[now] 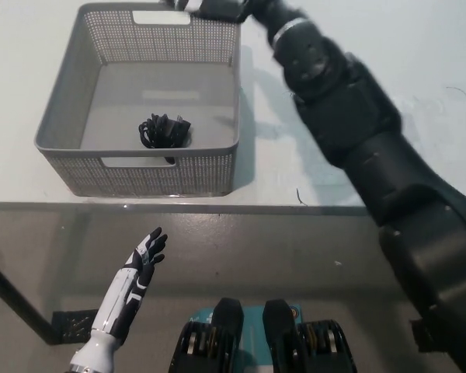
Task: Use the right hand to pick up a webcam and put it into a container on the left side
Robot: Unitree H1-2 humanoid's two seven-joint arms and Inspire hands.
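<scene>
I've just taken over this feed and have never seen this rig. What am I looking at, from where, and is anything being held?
This is one view, from a camera on the humanoid robot's head, looking steeply down at a white table. A grey perforated basket sits on the table, with a black webcam and its bundled cable lying inside, nothing touching it. The thick black shape is the robot's right arm; its right hand is mostly cut off at the top edge, so its state is unclear. The white left hand rests open below the table edge, holding nothing.

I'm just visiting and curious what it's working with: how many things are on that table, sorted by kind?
Grey perforated baskets: 1
Black webcams, lying inside the basket: 1
Total: 2
</scene>
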